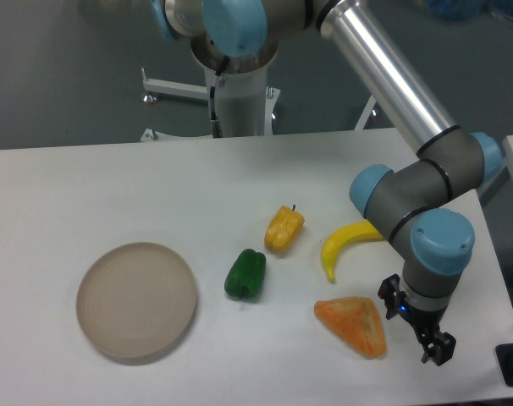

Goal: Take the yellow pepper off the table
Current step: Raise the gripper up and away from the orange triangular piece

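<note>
The yellow pepper [284, 229] lies on the white tabletop [113, 186], a green pepper [245, 274] near its 8 o'clock and a banana [345, 244] at 3 o'clock. The fingers [416, 328], spread and empty, hover beside an orange piece [354, 324].

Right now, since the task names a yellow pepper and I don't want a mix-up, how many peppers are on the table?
2. The yellow pepper lies near the table's middle, left of the banana. The green pepper lies beside it, toward the plate. None appear hidden.
</note>
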`<state>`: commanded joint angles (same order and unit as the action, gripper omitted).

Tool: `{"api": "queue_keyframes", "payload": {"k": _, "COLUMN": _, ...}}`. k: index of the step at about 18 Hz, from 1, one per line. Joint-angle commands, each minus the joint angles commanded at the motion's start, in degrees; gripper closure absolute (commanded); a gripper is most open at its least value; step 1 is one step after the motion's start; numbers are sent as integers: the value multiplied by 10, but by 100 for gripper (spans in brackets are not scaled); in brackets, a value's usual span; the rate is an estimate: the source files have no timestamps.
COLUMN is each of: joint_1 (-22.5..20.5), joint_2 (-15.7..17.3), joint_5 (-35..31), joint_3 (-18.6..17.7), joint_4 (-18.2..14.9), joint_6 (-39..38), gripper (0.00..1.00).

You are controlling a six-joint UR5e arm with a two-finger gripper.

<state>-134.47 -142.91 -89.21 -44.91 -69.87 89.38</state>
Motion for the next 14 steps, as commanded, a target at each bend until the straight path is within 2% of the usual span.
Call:
{"api": "queue_keyframes", "payload": {"k": 11, "joint_1": 11, "joint_2": 18, "joint_5": -2, "joint_3": -12, "joint_4": -4, "joint_6": -35, "gripper": 0}}
{"api": "queue_keyframes", "payload": {"k": 14, "joint_1": 13, "joint_2": 38, "joint_5": -11, "joint_3": -30, "joint_4": -24, "joint_6": -37, "gripper": 0}}
